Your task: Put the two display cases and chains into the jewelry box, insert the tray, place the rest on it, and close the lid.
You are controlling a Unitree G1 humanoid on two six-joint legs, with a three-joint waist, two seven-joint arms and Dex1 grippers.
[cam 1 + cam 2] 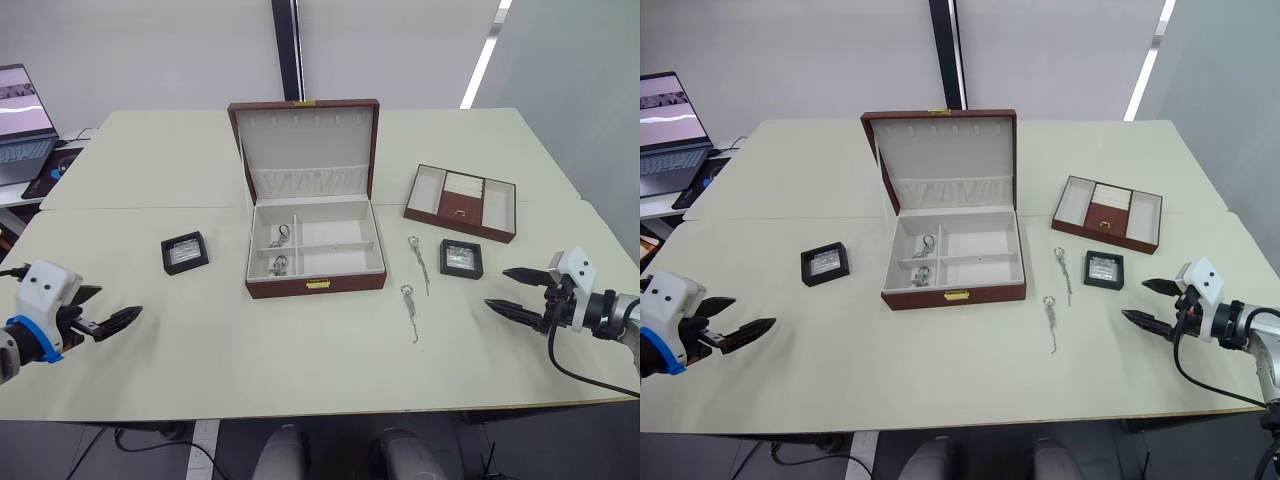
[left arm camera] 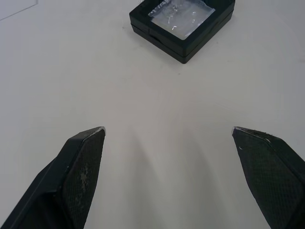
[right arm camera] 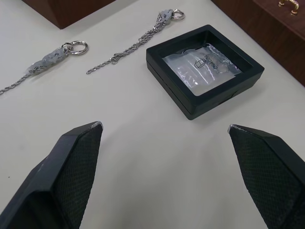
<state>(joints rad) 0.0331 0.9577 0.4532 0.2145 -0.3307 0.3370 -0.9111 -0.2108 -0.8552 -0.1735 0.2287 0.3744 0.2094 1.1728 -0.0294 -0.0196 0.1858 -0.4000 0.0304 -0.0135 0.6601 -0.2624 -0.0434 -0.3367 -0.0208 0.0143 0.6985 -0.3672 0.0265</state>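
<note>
The box [image 1: 312, 235] sits mid-table with its lid up, and two small ringed items already lie in its left compartments. Everything else is outside it. One case [image 1: 184, 252] lies to the box's left, the other case [image 1: 461, 258] to its right, and the two chains [image 1: 417, 256] [image 1: 410, 310] lie between the box and that right case. The tray [image 1: 460, 202] is parked further back on the right, near the right case.

Both grippers are empty and spread wide. The left gripper [image 1: 108, 318] is low and well apart from its case, while the right gripper [image 1: 520, 292] hovers near the right case.

What I'd worry about:

- The chains are thin and flat on the table (worst kind of pick), so the fingers could skid over them or snag just one end and drag it.
- The farther chain's end comes close to the right case, so a sloppy grab there could knock it.
- The cases are low and smooth-sided, so a wide pinch might push one along instead of lifting it.
- Order matters too — if the tray goes in first, it blocks the compartments.
</note>
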